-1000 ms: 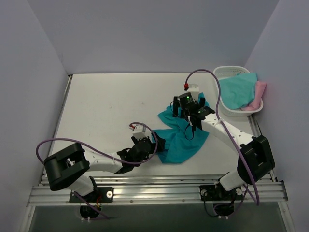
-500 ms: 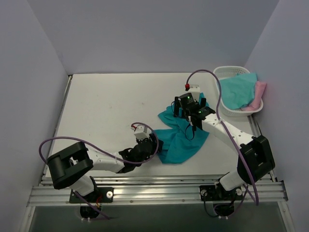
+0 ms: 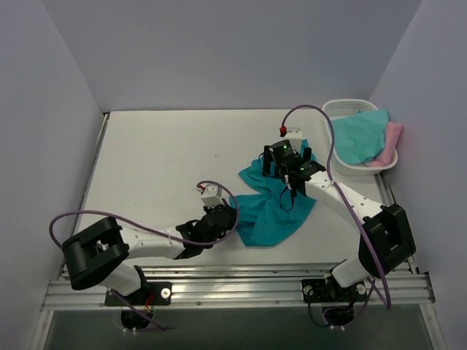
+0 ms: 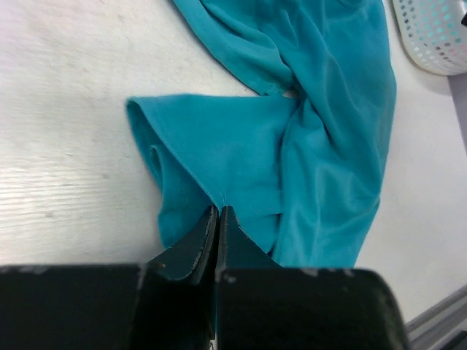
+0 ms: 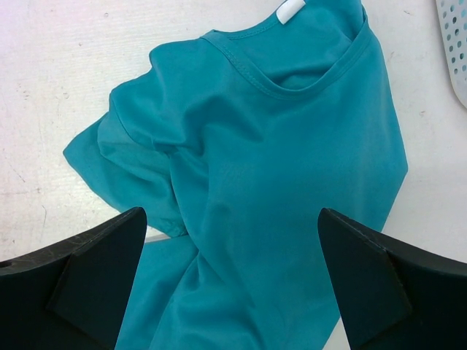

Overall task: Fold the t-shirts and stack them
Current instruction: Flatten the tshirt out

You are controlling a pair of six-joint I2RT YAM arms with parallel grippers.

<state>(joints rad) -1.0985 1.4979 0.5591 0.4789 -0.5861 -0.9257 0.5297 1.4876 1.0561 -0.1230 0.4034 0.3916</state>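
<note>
We see the left gripper [image 4: 218,214] with both fingers pressed flat together. It's pinching the near edge of the teal tee [image 3: 273,208], and in the left wrist view the cloth runs straight into the fingertips at the bottom middle of the frame. From that pinch, a flap of the tee spreads up and to the left, folded over on itself, with a rounded fold at its left end.

In the top view the teal tee sits rumpled on the white surface [image 3: 160,160], a bit right of centre and below the middle of the frame. It's bunched and twisted through the middle, not lying flat.

The right gripper [image 3: 286,162] hangs over the upper part of the tee with its fingers spread wide. In the right wrist view they frame the shirt from the lower left and lower right corners, and we can see cloth between them, not gripped. The same view shows the neckline [image 5: 306,73] near the top of the frame, with a small white label [image 5: 290,10] right at the top edge.

At the upper right of the top view, the white basket [image 3: 343,168] holds the aqua tee [image 3: 361,135]. The pink tee [image 3: 392,138] is draped over the basket's right side, touching the aqua one. Both are well apart from the teal tee.
</note>
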